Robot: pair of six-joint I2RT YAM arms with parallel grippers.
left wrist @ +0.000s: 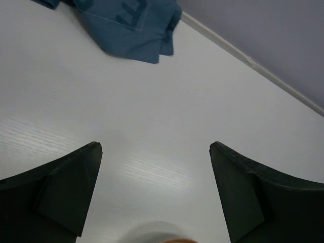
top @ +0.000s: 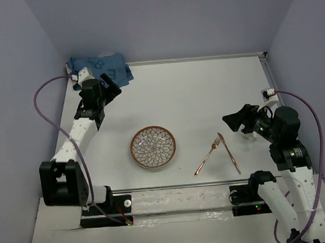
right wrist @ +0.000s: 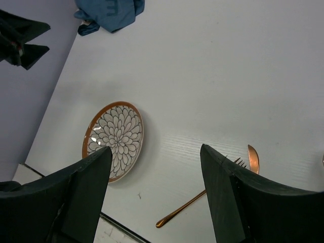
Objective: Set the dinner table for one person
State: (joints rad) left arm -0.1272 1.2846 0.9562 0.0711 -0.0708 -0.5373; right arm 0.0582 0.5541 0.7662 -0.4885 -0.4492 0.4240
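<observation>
From above, you have the white desk [top: 205, 95] filling the view. Your left fingers [top: 110, 80] hang over its far left corner, just beside a crumpled blue cloth [top: 99, 67]. Your right fingers [top: 235, 118] are over the right side of the desk, pointing in toward the middle. A flower-patterned plate [top: 153, 147] with a brown rim lies near the front edge, between the two arms. Right of it, a copper fork [top: 206, 157] and a copper knife [top: 229, 153] lie slanted, their far ends close together. The right fingers are just beyond those ends.

Through the left wrist camera, your left fingers [left wrist: 61, 187] stand spread wide with nothing between them. Desk shows in the gap, with the plate's edge at the bottom. The blue cloth [left wrist: 131, 25] lies ahead of the tips, apart from them.

Through the right wrist camera, your right fingers [right wrist: 76, 202] are also spread and hold nothing. The desk [right wrist: 212, 76] lies below them. The plate [right wrist: 115, 139] is beside the left-hand tip, partly behind it. The fork [right wrist: 192, 202] runs across the gap, and the knife [right wrist: 253, 158] tip peeks out above the right-hand finger. The cloth [right wrist: 109, 12] sits at the far edge.
</observation>
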